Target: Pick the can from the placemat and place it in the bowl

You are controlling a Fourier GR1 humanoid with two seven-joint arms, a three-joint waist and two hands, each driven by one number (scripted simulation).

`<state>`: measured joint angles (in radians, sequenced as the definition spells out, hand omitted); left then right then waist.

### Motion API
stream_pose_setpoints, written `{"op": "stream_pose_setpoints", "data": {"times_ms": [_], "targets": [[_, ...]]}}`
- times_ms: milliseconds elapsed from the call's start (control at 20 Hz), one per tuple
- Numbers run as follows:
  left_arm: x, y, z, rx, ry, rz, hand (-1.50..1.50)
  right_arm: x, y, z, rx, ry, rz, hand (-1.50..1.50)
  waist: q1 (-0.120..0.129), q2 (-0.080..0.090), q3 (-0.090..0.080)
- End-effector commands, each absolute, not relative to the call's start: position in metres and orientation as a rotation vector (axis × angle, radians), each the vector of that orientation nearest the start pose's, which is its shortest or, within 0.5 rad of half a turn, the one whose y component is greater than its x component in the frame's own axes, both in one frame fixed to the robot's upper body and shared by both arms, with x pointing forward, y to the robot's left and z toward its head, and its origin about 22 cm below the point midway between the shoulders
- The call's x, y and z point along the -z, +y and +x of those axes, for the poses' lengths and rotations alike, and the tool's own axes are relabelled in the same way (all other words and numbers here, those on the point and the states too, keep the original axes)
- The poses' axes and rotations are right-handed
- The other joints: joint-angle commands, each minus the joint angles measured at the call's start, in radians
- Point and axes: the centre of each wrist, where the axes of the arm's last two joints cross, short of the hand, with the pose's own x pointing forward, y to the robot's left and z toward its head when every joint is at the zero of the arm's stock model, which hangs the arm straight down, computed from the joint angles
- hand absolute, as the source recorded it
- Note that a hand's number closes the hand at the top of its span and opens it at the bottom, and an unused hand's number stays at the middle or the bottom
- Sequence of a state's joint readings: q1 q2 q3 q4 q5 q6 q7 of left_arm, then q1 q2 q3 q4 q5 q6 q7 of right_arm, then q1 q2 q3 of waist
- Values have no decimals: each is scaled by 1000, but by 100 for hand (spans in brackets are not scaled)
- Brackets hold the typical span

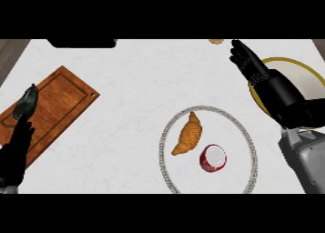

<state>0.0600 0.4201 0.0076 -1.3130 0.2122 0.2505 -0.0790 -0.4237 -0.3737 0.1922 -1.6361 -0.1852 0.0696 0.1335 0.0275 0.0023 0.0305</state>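
Note:
A red can with a white top stands on the round white placemat with a beaded rim, right of a croissant. The bowl, cream inside with a gold rim, sits at the right and my right forearm covers part of it. My right hand is open, fingers straight and pointing up and to the left, over the bowl's left rim, well above and right of the can. At the lower left edge my left hand holds a dark green vegetable.
A wooden cutting board lies at the left with the dark green vegetable held over its left edge. A dark object sits at the counter's back edge, and a small tan item lies near the back.

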Motion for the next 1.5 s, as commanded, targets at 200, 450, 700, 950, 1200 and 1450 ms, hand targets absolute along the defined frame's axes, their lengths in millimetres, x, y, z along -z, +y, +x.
{"op": "stream_pose_setpoints", "data": {"times_ms": [200, 450, 700, 950, 1200, 1450], "targets": [[6, 280, 249, 13, -1493, 68, 0, -110, -236, 279, -391, -1721, -350, 150, -149, -30, -35], [11, 253, 242, 1, -1476, -93, 0, -71, -267, 259, -60, -1580, -771, -150, -196, -36, -35], [-5, 234, 254, 61, -1483, -178, 0, -58, -193, 198, -319, -1675, -747, -150, -105, -25, -37], [-13, 228, 256, 62, -1484, -193, 0, -41, -208, 185, -557, -1356, -1030, -150, -100, -25, -44], [-19, 222, 260, 134, -1483, -220, 0, -62, -176, 186, -544, -1100, -1105, -150, -61, -14, -43], [-23, 212, 260, 144, -1483, -267, 0, -90, -127, 185, -575, -877, -1070, -150, -24, -6, -40]]}}
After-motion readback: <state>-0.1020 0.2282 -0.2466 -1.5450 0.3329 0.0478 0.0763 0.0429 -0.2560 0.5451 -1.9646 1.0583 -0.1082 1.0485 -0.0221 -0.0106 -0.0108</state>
